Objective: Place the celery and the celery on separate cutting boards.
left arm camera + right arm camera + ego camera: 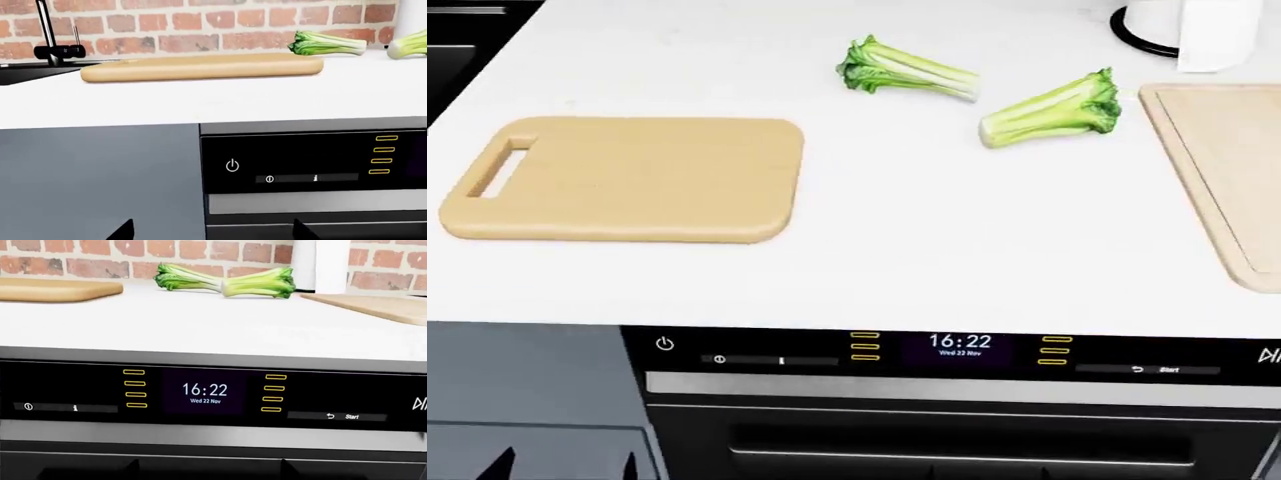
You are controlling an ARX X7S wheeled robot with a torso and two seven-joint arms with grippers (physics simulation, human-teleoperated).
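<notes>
Two celery bunches lie near the back of the white counter, stalk ends toward each other. The pale-stalked celery (908,72) (327,44) (187,277) lies left of the yellow-green celery (1052,110) (408,45) (260,284). A thick tan cutting board (627,180) (200,67) (53,290) with a handle slot lies at the left. A thin pale cutting board (1228,170) (373,305) lies at the right. Both boards are bare. My left gripper (213,232) (561,468) and right gripper (208,470) hang open and empty below counter level, facing the cabinet and oven fronts.
An oven (961,350) with a lit clock panel sits under the counter (961,260). A black faucet (50,35) and sink lie at the far left. A white upright object on a dark base (1174,25) stands at the back right, against a brick wall (133,255).
</notes>
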